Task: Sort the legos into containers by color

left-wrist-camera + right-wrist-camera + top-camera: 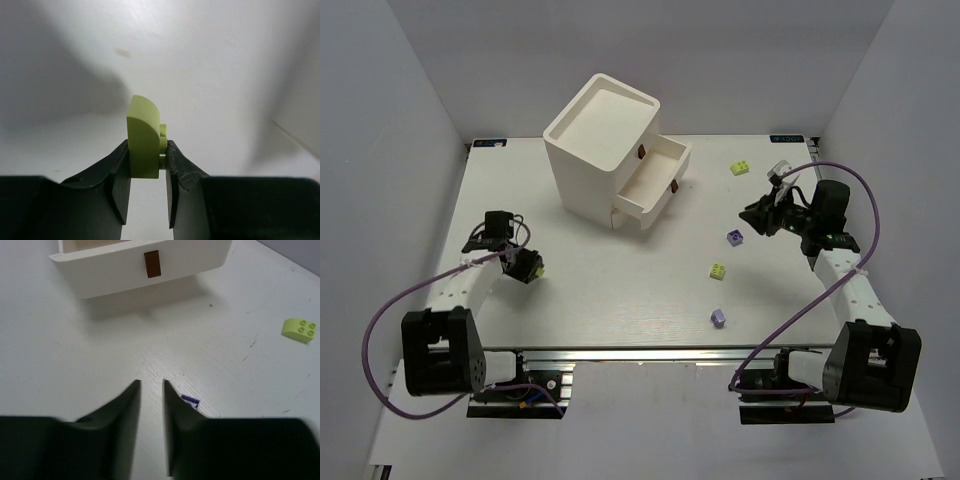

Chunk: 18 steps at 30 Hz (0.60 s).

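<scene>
Left gripper (148, 151) had its fingers pressed onto a pale yellow-green lego (142, 131). The brick stood upright between them, its curved top rising clear of the tips and a stud showing on its right face. Right gripper (151, 387) hung high over the table (590, 300), fingers parted by a narrow gap with nothing between them. Ahead of it stood the white cabinet (590, 140), with an upper drawer (672, 152) and a lower drawer (638, 203) pulled out toward that arm, each bearing a dark brown knob (152, 264). Four loose bricks lay on the right half of the table. A purple lego (190, 401) lay just beside the right gripper's right finger, half hidden behind it. A sloped yellow-green lego (300, 330) with four studs lay farther off to that side. Nearer the arm bases lay another yellow-green brick (718, 271) and, closest to the near edge, a second purple brick (717, 318).
</scene>
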{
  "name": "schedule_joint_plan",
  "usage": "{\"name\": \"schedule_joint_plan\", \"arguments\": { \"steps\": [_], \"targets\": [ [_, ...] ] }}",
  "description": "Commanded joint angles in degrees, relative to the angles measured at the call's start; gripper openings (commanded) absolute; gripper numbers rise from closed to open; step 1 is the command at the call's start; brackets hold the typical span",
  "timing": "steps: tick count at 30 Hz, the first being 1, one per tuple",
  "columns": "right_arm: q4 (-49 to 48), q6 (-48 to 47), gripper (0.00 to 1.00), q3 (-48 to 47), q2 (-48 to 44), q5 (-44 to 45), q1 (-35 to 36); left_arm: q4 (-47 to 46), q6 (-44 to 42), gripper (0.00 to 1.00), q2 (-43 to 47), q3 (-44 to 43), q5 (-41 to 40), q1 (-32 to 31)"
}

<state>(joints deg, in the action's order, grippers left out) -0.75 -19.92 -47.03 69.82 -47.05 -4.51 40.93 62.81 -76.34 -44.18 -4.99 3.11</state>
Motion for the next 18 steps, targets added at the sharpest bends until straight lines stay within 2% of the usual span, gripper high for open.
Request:
{"name": "schedule_joint_plan", "arguments": {
  "steps": [1,2,5,8,9,11,13,17,18],
  "targets": [
    [0.2,-0.2,0.19,0.0,-2.1,2.2,-0.4,-17.2,-9.8,0.0,7.4,1.6,21.7,-2.8],
    [-0.3,0.3,0.02,0.3,-2.1,2.2,-0.4,-19.6,-11.4,0.0,8.8,2.5,26.8,-5.0],
    [-0.4,3.0,0.0,-0.2,-1.2,2.1,-0.4,-24.7,-13.8,0.0,15.1,3.0,29.6,-10.4],
    [3.8,1.0,0.0,-2.3,0.7,-0.5,-0.5,-25.5,-17.5,0.0,16.8,0.4,31.4,-13.9],
    [5.4,-0.5,0.0,-3.6,1.3,-1.5,-0.2,-25.9,-18.2,0.0,16.4,-1.8,31.9,-16.8],
    [5.9,-0.8,0.35,-4.0,1.7,-1.9,-0.1,-26.0,-21.1,0.0,12.2,-5.6,31.3,-20.2],
    [6.0,-1.9,0.45,-4.2,1.8,-2.5,-0.1,-23.8,-25.8,0.0,5.6,-14.1,28.6,-25.7],
    [11.6,-6.3,0.46,-6.3,1.9,-2.5,-0.2,-17.5,-33.8,0.0,-5.6,-30.5,22.1,-32.7],
    [12.3,-7.1,0.4,-6.4,1.5,-2.3,-0.2,-15.3,-35.2,0.0,-7.5,-33.2,20.6,-33.6]
  ]
}}
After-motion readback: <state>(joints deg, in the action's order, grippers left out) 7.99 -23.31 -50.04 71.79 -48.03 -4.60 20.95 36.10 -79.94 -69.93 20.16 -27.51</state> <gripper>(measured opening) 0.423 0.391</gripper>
